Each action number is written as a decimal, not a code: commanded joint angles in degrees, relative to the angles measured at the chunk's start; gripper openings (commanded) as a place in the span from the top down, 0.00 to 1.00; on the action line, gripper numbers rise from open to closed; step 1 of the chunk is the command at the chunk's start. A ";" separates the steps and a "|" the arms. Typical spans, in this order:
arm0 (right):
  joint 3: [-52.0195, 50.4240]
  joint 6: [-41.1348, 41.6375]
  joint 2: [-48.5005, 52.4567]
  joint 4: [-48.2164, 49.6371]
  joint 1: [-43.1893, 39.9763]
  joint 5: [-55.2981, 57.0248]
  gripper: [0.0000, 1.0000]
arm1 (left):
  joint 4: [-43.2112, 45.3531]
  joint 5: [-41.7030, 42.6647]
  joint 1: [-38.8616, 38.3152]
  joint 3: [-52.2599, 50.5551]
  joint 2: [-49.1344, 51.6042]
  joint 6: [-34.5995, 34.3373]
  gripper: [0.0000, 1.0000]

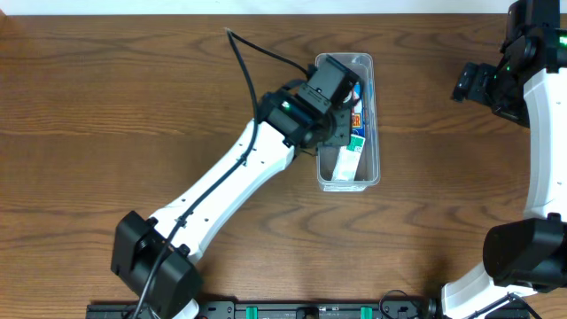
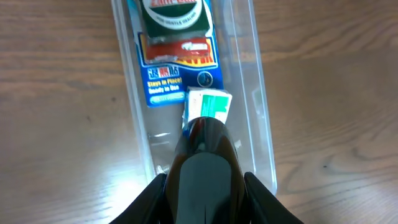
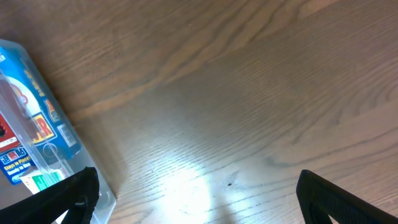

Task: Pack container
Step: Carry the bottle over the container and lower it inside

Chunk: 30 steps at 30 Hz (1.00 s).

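While the left gripper pinched a dark bottle above the container, the right gripper hung spread wide over the table past its right rim.

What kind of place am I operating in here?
Likely a robotics lab bench, not a home: wood-grain table, left arm and right arm based at its edge, one clear container of packaged items.

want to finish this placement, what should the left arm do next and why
Probably open the left gripper. It looks shut on a dark bottle, which is over the container. Letting go there should leave the bottle packed.
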 commanded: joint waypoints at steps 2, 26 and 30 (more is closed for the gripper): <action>0.02 0.79 0.04 -0.02 -0.42 0.39 0.01 | 0.15 -4.15 -1.33 0.52 2.38 -3.65 0.67; 0.02 0.76 0.04 -0.02 -0.42 0.39 0.01 | 0.94 -8.94 -1.86 0.52 12.87 -5.46 0.67; 0.02 0.79 0.04 -0.02 -0.42 0.39 0.01 | 1.38 -8.94 -1.86 0.52 12.87 -5.46 0.67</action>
